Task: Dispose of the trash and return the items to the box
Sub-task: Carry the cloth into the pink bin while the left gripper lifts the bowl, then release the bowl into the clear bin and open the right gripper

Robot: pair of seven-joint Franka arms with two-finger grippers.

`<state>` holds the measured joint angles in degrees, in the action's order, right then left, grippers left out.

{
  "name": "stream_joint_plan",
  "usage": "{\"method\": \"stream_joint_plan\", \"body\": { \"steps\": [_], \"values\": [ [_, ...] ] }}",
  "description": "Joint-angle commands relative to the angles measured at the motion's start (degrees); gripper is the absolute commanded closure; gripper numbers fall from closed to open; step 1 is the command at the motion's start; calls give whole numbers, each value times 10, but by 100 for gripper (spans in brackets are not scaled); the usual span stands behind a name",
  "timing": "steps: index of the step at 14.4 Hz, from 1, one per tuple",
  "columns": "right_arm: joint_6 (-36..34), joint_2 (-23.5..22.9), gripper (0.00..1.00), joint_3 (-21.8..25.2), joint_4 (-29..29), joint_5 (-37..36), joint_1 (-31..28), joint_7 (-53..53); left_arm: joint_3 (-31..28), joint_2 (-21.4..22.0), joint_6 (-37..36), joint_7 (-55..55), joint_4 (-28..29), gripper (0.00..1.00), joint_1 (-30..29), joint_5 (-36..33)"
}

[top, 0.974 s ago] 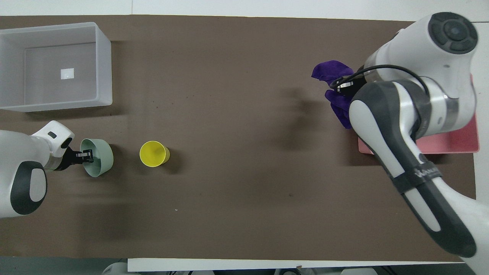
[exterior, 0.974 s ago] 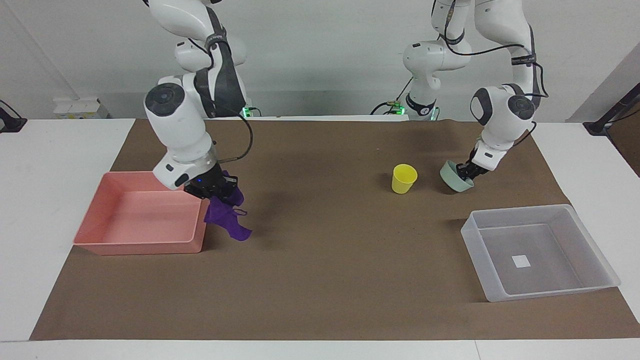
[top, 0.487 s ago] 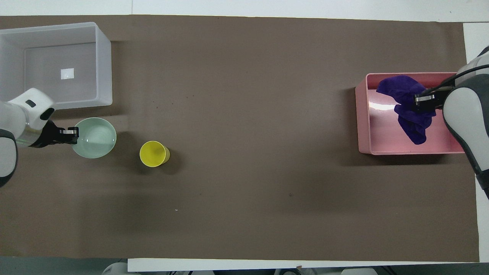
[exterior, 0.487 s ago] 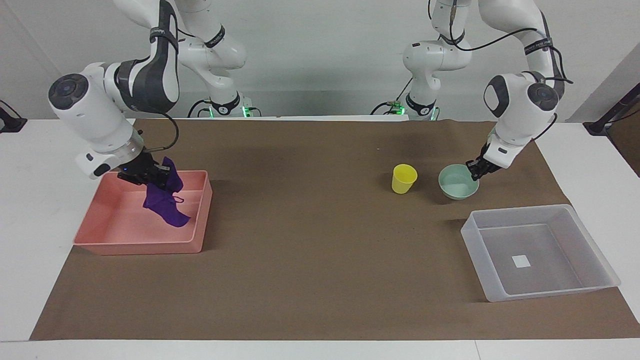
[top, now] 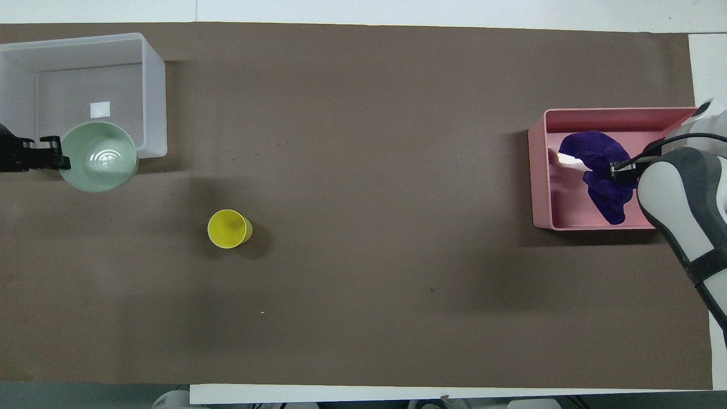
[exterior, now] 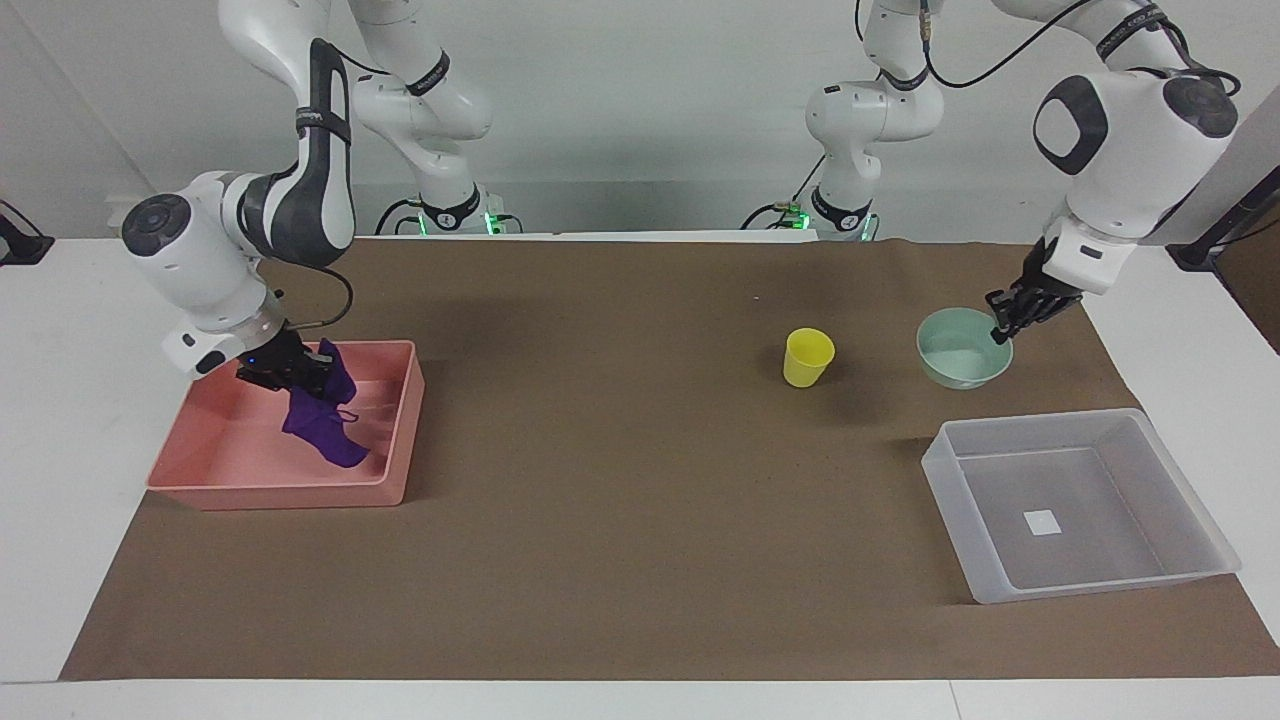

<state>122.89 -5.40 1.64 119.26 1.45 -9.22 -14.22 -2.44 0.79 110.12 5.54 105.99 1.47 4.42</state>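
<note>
My right gripper (exterior: 300, 365) is shut on the deep-purple rag (exterior: 325, 425) and holds it over the pink tray (exterior: 270, 495); the rag hangs down inside the tray, as the overhead view (top: 599, 170) also shows. My left gripper (exterior: 1003, 328) is shut on the rim of the mint-green bowl (exterior: 955, 350) and holds it upright in the air, over the mat beside the clear-grey box (exterior: 1100, 585). In the overhead view the bowl (top: 99, 156) covers the box's near edge (top: 153, 96). The yellow cup (exterior: 808, 357) stands upright on the mat.
The clear-grey box holds only a white sticker (exterior: 1041, 522). A brown mat (exterior: 640, 500) covers the table between the two trays. The pink tray stands at the right arm's end, the box at the left arm's end.
My left gripper has lifted the bowl off the mat and carried it away from the cup, toward the box. My right gripper has lowered the rag deeper into the pink tray.
</note>
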Motion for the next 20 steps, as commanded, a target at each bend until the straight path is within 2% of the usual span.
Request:
{"method": "stream_joint_plan", "body": {
  "steps": [1, 3, 4, 5, 8, 10, 11, 12, 14, 16, 20],
  "values": [
    [42, -15, 70, -6, 12, -4, -15, -17, -1, -161, 18, 6, -161, 100, -21, 25],
    [35, -16, 46, -6, 8, -4, -19, -20, -1, -233, 23, 6, -224, 100, -41, 35],
    [30, -16, 32, -6, 5, -4, -19, -20, -1, -251, 43, 6, -227, 100, -44, 44],
    [19, -13, 21, -6, 0, -4, -17, -20, -1, -269, 74, 7, -221, 100, -45, 47],
    [-62, 6, 1, -11, -48, -3, -12, -13, -1, -308, 103, 6, -217, 100, -56, 49],
    [-113, 19, 1, -12, -75, -1, -1, -10, -1, -308, 149, 4, -172, 99, -54, 45],
    [-137, 28, 1, -12, -88, -1, 9, 3, -2, -302, 171, -1, -150, 54, -54, 43],
    [-165, 35, 1, -12, -102, -1, 22, 24, -4, -301, 172, 3, -149, 1, -48, 43],
    [-220, 44, 1, -13, -132, -4, 41, 39, -6, -279, 158, 4, -148, 0, -41, 38],
    [-270, 51, 1, -13, -164, -11, 54, 44, -5, -224, 130, 5, -144, 0, -40, 37],
    [-350, 86, 1, -18, -191, -11, 55, 55, -6, -112, -56, 60, -138, 0, 7, 34]
  ]
}}
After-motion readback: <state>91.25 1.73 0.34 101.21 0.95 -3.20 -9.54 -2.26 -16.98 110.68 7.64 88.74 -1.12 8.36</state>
